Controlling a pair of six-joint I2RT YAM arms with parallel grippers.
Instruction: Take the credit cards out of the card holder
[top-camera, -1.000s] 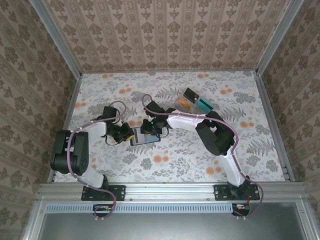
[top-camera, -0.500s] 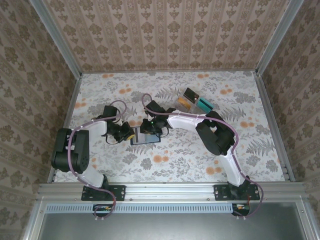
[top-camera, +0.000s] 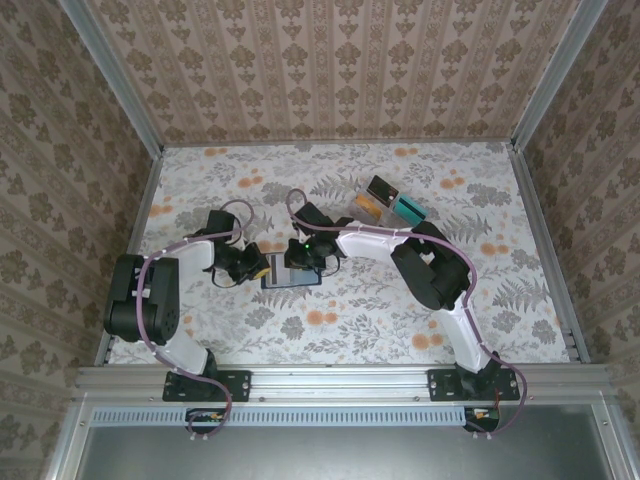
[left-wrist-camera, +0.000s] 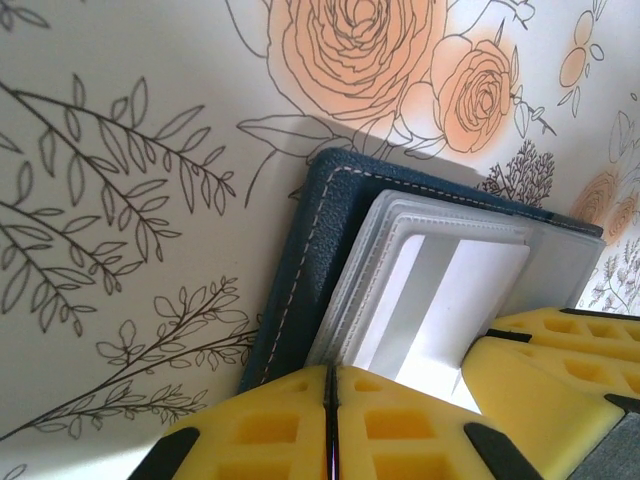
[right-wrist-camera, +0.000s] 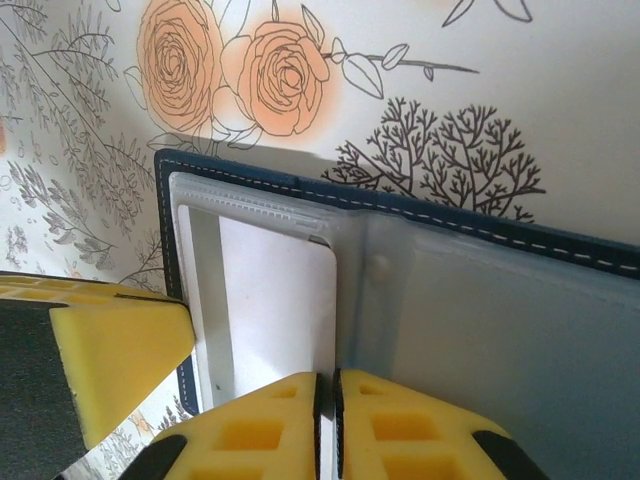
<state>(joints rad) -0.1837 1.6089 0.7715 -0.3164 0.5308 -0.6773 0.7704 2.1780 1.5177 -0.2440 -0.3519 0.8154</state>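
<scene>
The card holder (top-camera: 292, 279) lies open on the flowered table, dark navy outside (left-wrist-camera: 300, 260), grey-blue inside (right-wrist-camera: 520, 330). Its left half carries clear sleeves with a white credit card (right-wrist-camera: 275, 300) in them, which also shows in the left wrist view (left-wrist-camera: 450, 300). My left gripper (top-camera: 258, 268) is at the holder's left edge. Its yellow pads (left-wrist-camera: 330, 400) are shut together where the sleeve edges run in. My right gripper (top-camera: 303, 262) is over the holder's middle. Its pads (right-wrist-camera: 327, 410) are shut on the card's right edge.
A clear tray (top-camera: 385, 203) with tan, dark and teal things stands at the back right of the table. The two grippers sit very close together, a fingertip (right-wrist-camera: 110, 350) of the left one beside the card. Patterned walls enclose the table.
The right gripper's jaws have closed onto the card's edge. Both arms have stayed almost where they were.
</scene>
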